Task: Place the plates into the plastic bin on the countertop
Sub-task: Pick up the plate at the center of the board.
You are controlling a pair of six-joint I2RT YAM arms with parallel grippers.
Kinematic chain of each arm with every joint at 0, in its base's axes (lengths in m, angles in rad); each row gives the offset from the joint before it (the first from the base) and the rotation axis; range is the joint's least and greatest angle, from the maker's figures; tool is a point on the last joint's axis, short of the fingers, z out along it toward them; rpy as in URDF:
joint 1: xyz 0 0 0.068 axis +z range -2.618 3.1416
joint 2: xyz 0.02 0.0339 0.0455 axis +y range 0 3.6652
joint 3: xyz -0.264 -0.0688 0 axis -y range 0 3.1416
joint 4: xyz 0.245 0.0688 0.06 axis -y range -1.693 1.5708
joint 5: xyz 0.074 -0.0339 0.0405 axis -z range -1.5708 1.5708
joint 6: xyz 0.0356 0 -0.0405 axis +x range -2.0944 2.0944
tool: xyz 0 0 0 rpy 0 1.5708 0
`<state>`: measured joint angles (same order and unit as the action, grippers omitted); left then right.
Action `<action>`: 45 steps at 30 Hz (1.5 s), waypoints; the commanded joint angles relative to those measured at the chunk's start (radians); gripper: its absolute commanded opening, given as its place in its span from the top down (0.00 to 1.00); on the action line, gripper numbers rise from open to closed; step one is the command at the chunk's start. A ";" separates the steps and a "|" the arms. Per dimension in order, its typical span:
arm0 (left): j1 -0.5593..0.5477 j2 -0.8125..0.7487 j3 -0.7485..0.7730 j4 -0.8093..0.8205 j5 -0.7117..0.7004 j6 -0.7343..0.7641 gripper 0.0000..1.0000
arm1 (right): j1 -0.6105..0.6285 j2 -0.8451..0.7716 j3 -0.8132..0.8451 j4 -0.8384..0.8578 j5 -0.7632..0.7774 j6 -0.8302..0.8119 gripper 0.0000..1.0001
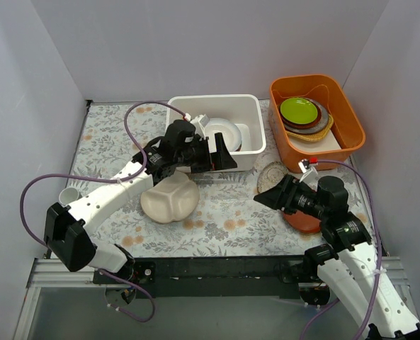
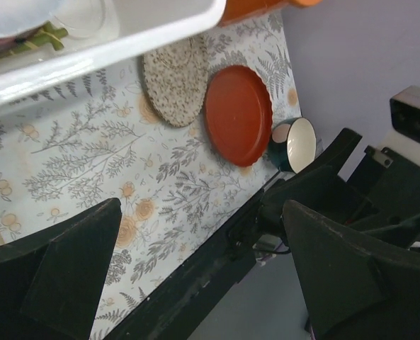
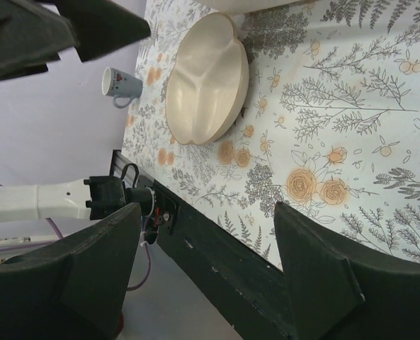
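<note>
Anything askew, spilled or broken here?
Nothing spilled or broken. Only oddity: the glossy white plate in the plastic bin looks tilted rather than lying flat. The cream plate, lacy plate and red-brown plate lie flat on the countertop.

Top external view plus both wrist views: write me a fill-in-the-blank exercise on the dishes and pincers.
The cream plate on the countertop is divided into ___ sections. The lime-green dish sits in the ___ tub. The left pincer and right pincer both stand ___. Missing: three; orange; open.
</note>
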<state>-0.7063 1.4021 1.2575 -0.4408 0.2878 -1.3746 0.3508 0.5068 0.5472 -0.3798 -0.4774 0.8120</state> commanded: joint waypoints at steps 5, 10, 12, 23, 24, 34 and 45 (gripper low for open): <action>-0.100 -0.020 -0.066 0.105 -0.045 -0.058 0.04 | -0.001 -0.062 0.089 -0.044 0.101 -0.022 0.17; -0.146 0.055 -0.082 0.149 -0.056 -0.090 0.08 | -0.001 -0.125 0.138 -0.086 0.197 -0.024 0.18; -0.171 0.092 -0.102 0.195 -0.062 -0.110 0.10 | -0.001 -0.158 0.155 -0.120 0.256 -0.024 0.18; -0.303 0.371 -0.055 0.330 -0.056 -0.193 0.16 | 0.001 -0.277 0.283 -0.263 0.523 -0.048 0.22; -0.309 0.395 -0.029 0.335 -0.053 -0.196 0.16 | 0.001 -0.274 0.287 -0.268 0.523 -0.056 0.22; -0.367 0.636 0.138 0.340 -0.029 -0.238 0.21 | 0.001 -0.263 0.313 -0.297 0.533 -0.082 0.22; -0.374 0.640 0.179 0.271 -0.078 -0.213 0.24 | 0.001 -0.257 0.310 -0.314 0.528 -0.096 0.22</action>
<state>-1.0760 2.1075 1.4376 -0.1287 0.2485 -1.6112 0.3508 0.2359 0.8288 -0.7078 0.0429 0.7422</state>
